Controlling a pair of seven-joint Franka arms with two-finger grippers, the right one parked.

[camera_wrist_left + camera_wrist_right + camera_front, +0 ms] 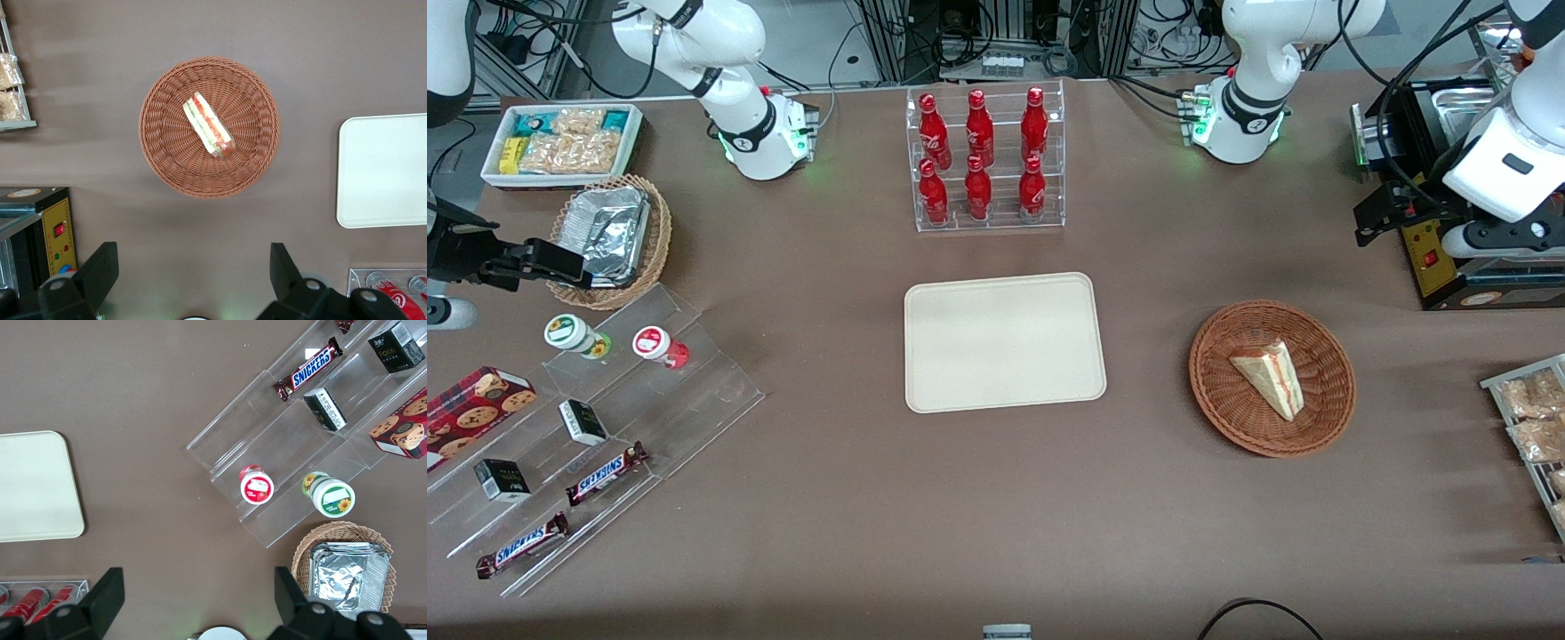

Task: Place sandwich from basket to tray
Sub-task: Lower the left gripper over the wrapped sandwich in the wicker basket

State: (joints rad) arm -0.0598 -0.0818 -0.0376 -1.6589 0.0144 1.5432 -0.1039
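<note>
The sandwich (pixel 1270 376) (pixel 208 125), a wrapped wedge of pale bread with red and green stripes on its cut edge, lies in the round reddish-brown wicker basket (pixel 1218 409) (pixel 160 153). The cream rectangular tray (pixel 1005 342) (pixel 383 170) sits beside the basket, toward the parked arm's end, with nothing on it. My gripper (pixel 1371 218) (pixel 192 257) hangs high over the table, farther from the front camera than the basket and apart from it. It is open wide, with only bare tabletop between the fingers.
A clear rack of red bottles (pixel 985 160) stands farther from the front camera than the tray. A black box with a red switch (pixel 1449 258) and a wire rack of snack packets (pixel 1529 418) flank the basket at the working arm's end. A stepped acrylic display (pixel 587 418) stands at the parked arm's end.
</note>
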